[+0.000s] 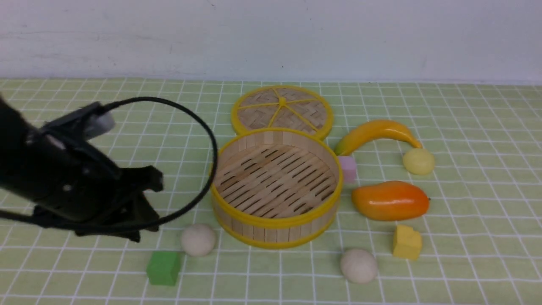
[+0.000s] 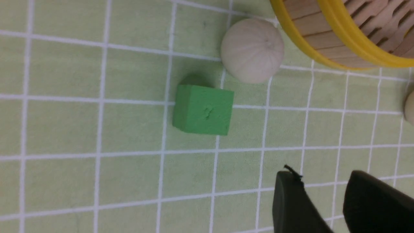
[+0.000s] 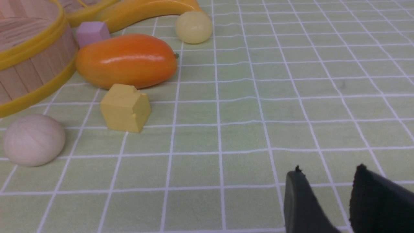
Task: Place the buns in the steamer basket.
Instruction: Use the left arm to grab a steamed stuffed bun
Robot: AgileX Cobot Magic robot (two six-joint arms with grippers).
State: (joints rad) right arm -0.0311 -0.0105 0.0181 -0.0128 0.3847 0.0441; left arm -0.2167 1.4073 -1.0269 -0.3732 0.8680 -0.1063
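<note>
The steamer basket (image 1: pixel 275 221) stands empty at the table's middle. One off-white bun (image 1: pixel 198 239) lies at its front left, close to its wall (image 2: pixel 336 42) in the left wrist view (image 2: pixel 252 50). A second off-white bun (image 1: pixel 358 265) lies at the front right and shows in the right wrist view (image 3: pixel 34 139). The pale yellow bun (image 1: pixel 418 161) sits at the right by the banana's tip (image 3: pixel 194 27). My left gripper (image 1: pixel 150 205) is open and empty, left of the first bun (image 2: pixel 323 181). My right gripper (image 3: pixel 328 174) is open and empty, out of the front view.
The flat woven lid (image 1: pixel 282 111) lies behind the basket. A banana (image 1: pixel 377 133), a pink cube (image 1: pixel 348 168), an orange mango (image 1: pixel 390 200) and a yellow cube (image 1: pixel 406 242) lie right of the basket. A green cube (image 1: pixel 164 267) sits near the first bun.
</note>
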